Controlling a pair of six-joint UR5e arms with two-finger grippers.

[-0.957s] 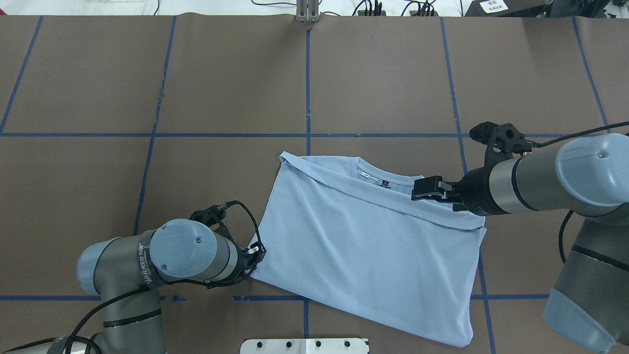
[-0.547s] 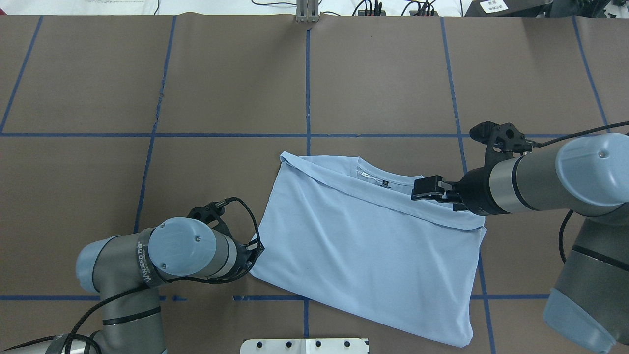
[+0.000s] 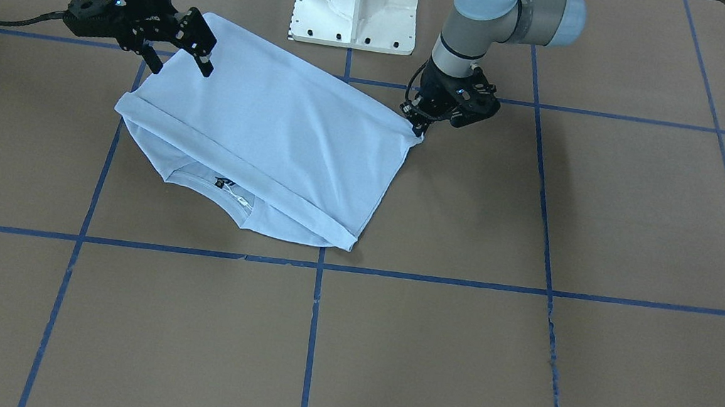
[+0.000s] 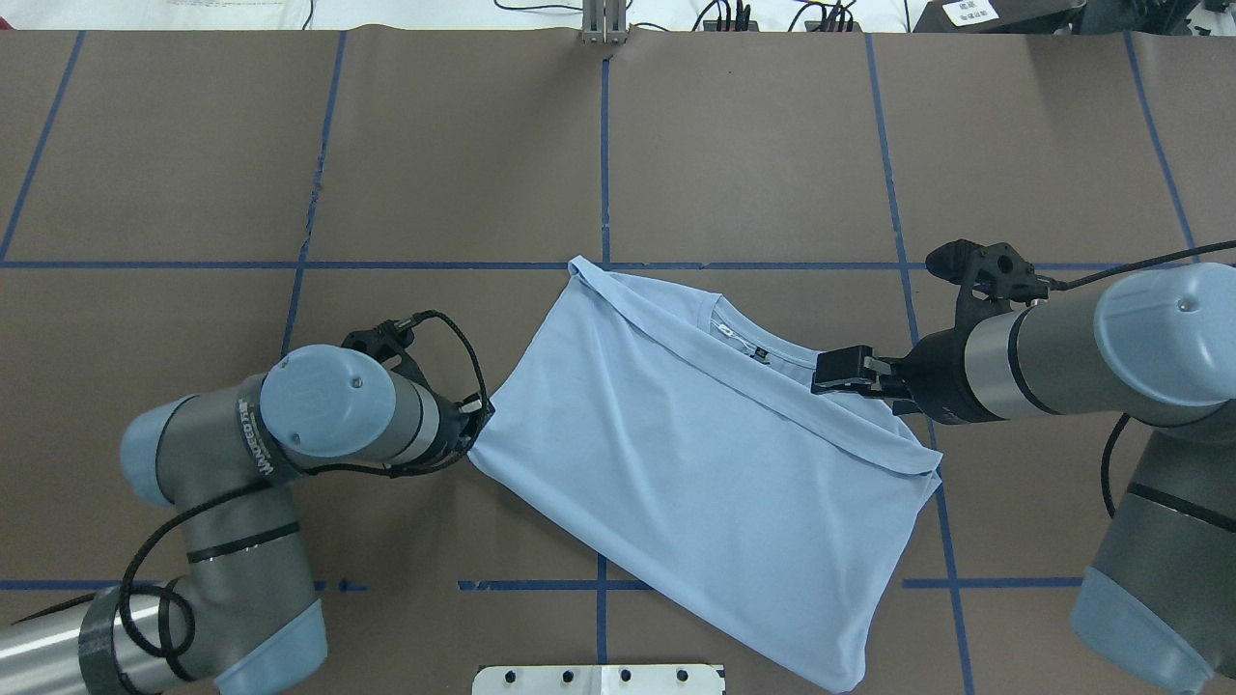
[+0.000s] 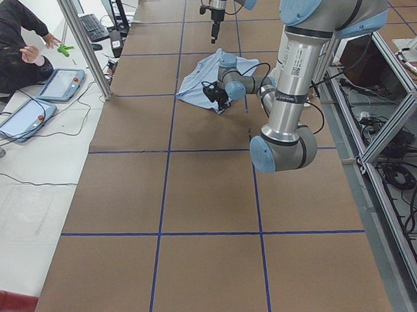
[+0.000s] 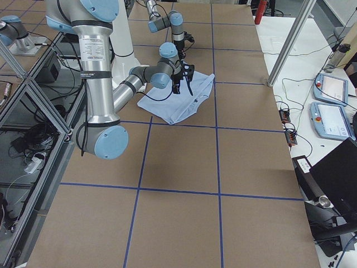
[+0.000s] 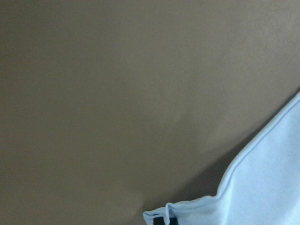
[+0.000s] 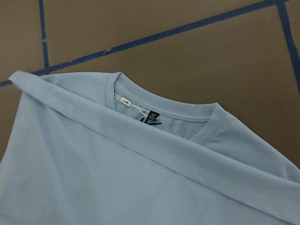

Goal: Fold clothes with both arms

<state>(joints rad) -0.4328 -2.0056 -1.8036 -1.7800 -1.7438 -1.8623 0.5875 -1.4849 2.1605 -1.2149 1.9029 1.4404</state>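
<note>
Lying folded and askew on the table point(image 4: 193, 145), the shirt point(image 4: 695, 463) has its collar point(image 4: 763, 353) on the side away from the robot. You see the left gripper point(image 4: 478, 417) pinching the shirt's left corner. The right gripper point(image 4: 823, 373) hovers over the fabric beside the collar, fingers spread apart.

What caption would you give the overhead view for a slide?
Left gripper pinches a corner of the folded light blue T-shirt while the open right gripper hovers above it.
</note>
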